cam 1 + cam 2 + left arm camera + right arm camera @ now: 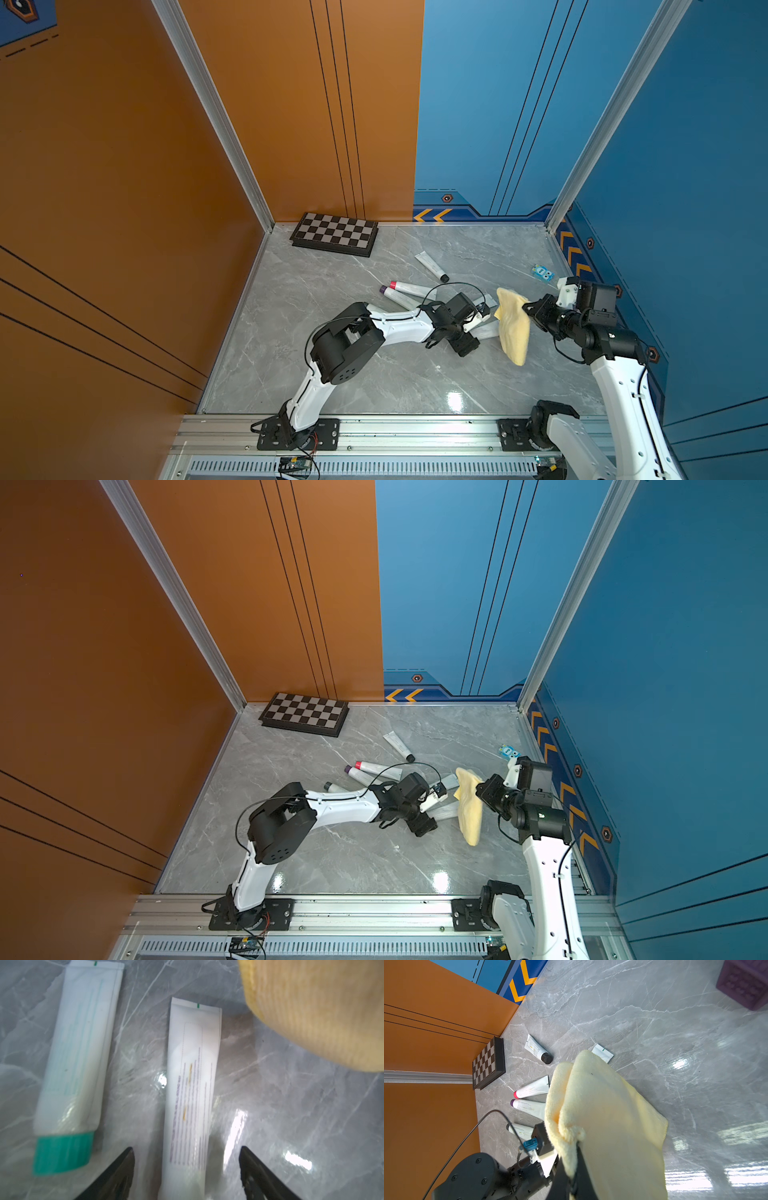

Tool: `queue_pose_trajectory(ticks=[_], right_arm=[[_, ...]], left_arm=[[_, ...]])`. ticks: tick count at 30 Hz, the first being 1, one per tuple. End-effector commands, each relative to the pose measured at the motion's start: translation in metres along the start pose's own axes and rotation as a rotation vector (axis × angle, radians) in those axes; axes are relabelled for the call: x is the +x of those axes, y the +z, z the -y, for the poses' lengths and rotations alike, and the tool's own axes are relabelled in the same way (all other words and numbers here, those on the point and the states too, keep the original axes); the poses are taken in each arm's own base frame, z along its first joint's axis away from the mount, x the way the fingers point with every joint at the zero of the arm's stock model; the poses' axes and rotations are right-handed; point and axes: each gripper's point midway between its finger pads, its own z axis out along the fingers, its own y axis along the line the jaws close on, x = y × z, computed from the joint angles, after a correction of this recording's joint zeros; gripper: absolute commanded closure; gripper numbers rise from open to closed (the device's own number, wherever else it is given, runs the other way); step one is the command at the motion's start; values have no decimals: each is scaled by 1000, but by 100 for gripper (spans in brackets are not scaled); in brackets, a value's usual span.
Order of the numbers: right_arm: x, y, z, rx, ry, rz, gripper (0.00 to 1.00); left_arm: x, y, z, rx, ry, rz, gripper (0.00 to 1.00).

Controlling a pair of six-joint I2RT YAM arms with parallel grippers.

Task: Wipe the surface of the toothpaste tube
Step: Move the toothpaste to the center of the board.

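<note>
In both top views the left pincer (482, 318) sits low over a white tube (487, 330) lying on the counter (374, 374); the right pincer (528, 309), clenched on a yellow cloth (513, 328), hangs just beside. The left wrist view shows the left jaws released, astride the tube without touching. In the right wrist view the cloth drapes from the grip. We judge the tube needs steadying next, then a cloth stroke along it.

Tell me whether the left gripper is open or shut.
Open: the left gripper has its fingers apart on either side of the toothpaste tube, touching neither edge.
</note>
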Motion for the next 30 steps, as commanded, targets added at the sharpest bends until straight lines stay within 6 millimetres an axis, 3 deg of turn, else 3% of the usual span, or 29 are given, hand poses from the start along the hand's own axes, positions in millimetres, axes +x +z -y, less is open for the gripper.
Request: queue_pose_trajectory(ticks=[1,4,8,14,18,24,30], right_arm=[[3,-3,1,5,-8,-10,100],[6,-2,-5,10,-51,-21,100],[13,3,-21,9,-129,-53,100],[30,17,-44,18,-238,-100,100],[36,22,-53,20,-273,-114,100],[40,25,-55,24,-293,-123,100],[40,25,-55,27,-300,-118,100]], left_arm=[[-8,-52,-30,-102,-96,81,18],[4,-86,-58,-186,-174,113,16],[30,-120,-111,-284,-334,134,15],[93,-130,-168,-359,-515,57,15],[115,-123,-188,-361,-588,18,15],[129,-119,-208,-350,-649,0,15],[138,-122,-205,-323,-693,-3,15]])
